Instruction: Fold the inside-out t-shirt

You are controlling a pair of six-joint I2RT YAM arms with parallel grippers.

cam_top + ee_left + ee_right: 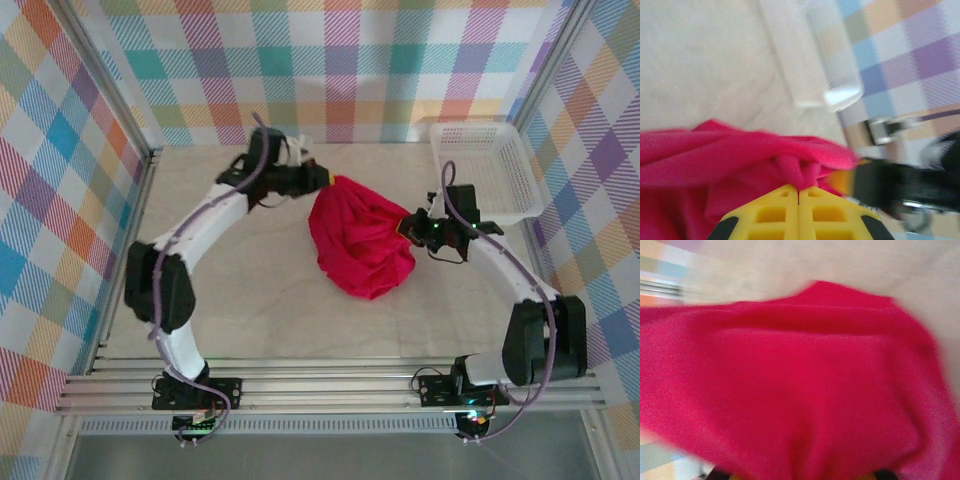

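Presently, the bunched red t-shirt (360, 245) is clenched at opposite edges by the left gripper (799, 192) and the right gripper (410, 222).

Held up over the desk (250, 300), a little right of centre: the t-shirt (360, 245). At its far left tip, clamped on a pinch of cloth: the left hand (328, 180), reaching in from the left. At its right edge, nearer than the left hand and closed on the cloth: the right hand (412, 226), reaching in from the right. Behind the right hand, in the far right corner, apart from the t-shirt: 1 basket (490, 165).
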